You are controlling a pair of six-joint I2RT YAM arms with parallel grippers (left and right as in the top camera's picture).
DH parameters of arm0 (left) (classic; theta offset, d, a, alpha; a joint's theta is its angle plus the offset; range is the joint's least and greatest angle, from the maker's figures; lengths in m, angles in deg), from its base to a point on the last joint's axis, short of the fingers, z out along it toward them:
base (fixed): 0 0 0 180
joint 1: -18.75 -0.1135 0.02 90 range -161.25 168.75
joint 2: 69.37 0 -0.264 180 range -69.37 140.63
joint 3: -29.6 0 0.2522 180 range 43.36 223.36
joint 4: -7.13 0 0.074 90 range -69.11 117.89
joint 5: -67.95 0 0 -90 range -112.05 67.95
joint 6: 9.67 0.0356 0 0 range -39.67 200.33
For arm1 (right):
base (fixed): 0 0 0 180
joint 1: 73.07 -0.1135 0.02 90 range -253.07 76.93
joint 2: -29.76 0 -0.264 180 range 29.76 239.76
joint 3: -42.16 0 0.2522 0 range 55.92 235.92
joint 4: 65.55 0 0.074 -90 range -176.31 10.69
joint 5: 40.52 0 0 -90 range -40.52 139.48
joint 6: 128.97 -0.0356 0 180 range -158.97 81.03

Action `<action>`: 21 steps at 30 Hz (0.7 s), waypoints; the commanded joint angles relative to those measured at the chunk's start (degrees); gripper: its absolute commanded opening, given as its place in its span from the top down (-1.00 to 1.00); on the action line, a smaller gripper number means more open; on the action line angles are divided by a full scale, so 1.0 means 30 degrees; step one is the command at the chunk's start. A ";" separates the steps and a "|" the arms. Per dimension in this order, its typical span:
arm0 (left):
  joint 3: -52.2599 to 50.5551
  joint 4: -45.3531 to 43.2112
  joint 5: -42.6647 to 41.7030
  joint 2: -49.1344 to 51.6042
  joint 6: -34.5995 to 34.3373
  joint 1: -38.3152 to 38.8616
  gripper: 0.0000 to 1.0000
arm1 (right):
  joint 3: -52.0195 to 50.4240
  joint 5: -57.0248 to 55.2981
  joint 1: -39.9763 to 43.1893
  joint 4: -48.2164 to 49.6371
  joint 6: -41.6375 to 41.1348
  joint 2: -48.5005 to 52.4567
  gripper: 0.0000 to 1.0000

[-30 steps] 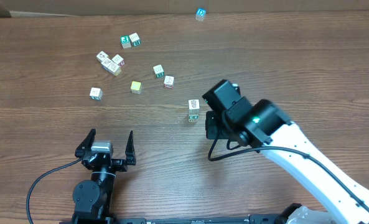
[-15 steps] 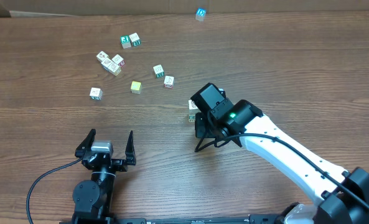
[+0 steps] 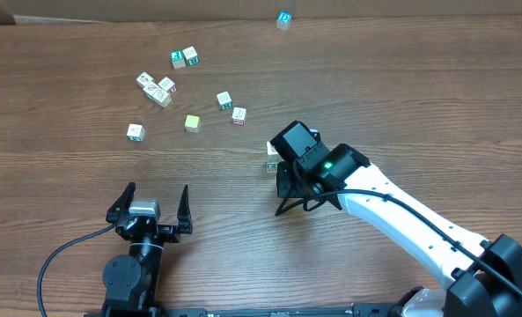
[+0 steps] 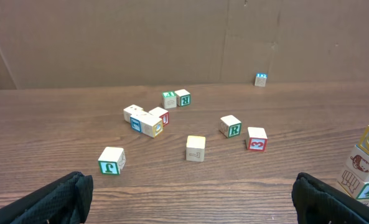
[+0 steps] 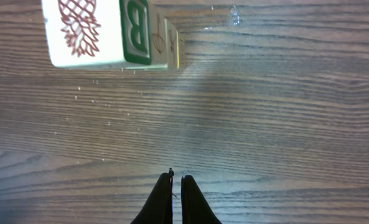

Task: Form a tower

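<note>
The tower (image 4: 366,165) stands at the right edge of the left wrist view: a white cube with a yellow ring on top, a brown-picture cube under it, and a green-marked cube lowest. From overhead the tower (image 3: 272,157) is partly covered by my right arm (image 3: 320,167), which hangs just to its right. In the right wrist view the tower (image 5: 97,32) shows a pineapple picture and a green B, with my right gripper (image 5: 177,182) shut and empty, apart from it over bare wood. My left gripper (image 3: 150,204) rests open and empty near the front edge.
Loose cubes lie across the far left half: a yellow one (image 3: 192,123), a green-lettered one (image 3: 224,100), a red-marked one (image 3: 238,115), one alone (image 3: 136,132), a cluster (image 3: 157,88), a pair (image 3: 184,58). A blue cube (image 3: 283,19) sits at the back edge.
My right arm has swung left toward the tower and now covers part of it; over the last half second it barely moved. The left arm and cubes are unchanged.
</note>
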 commanded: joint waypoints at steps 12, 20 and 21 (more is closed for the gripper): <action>-0.0066 -0.0044 -0.0153 -0.0204 0.0306 -0.0131 -0.99 | -0.0189 0.0233 0.0073 0.0168 0.1005 0.0087 0.93; -0.0066 -0.0044 -0.0153 -0.0204 0.0299 -0.0131 -0.99 | -0.0189 0.1100 0.0000 0.0947 0.1005 0.0087 0.93; -0.0066 -0.0044 -0.0153 -0.0197 0.0306 -0.0131 -0.99 | -0.0189 0.1049 0.0000 0.0940 0.1013 0.0087 0.93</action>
